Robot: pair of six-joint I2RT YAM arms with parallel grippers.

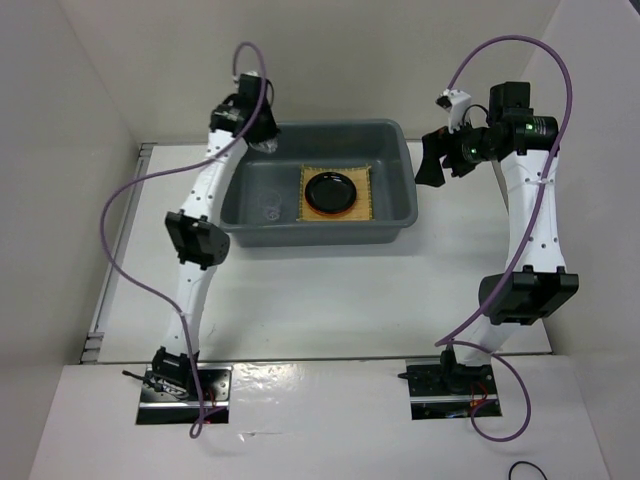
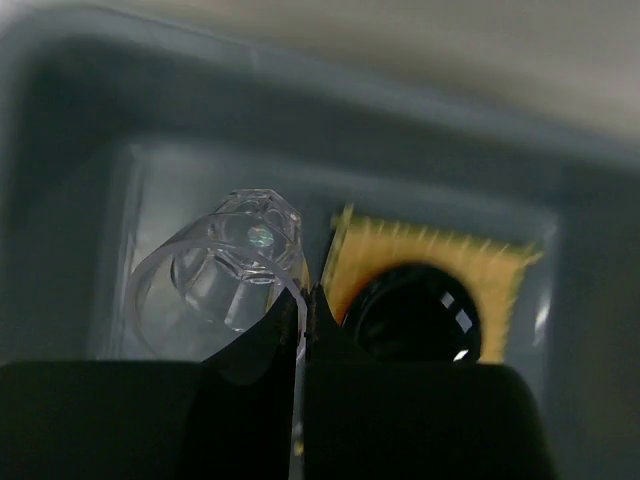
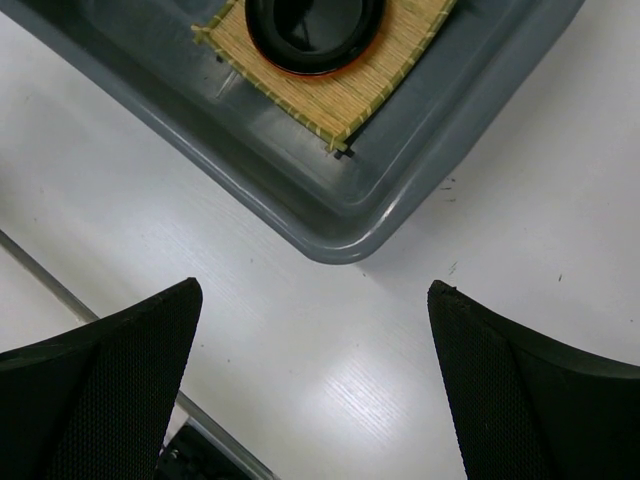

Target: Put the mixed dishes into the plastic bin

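Note:
The dark grey plastic bin (image 1: 395, 135) stands at the table's far middle. In it lies the tan bamboo mat (image 1: 365, 203) with the black plate (image 1: 331, 191) stacked on the orange plate, of which only a rim shows. One clear glass cup (image 1: 270, 211) stands on the bin floor at the left. My left gripper (image 2: 305, 300) is over the bin's far left corner, shut on the rim of the other clear glass cup (image 2: 225, 270). My right gripper (image 3: 315, 290) is open and empty above the table just outside the bin's corner (image 3: 345, 235).
White walls close in the table on the left, back and right. A metal rail (image 1: 118, 250) runs along the table's left edge. Purple cables loop from both arms.

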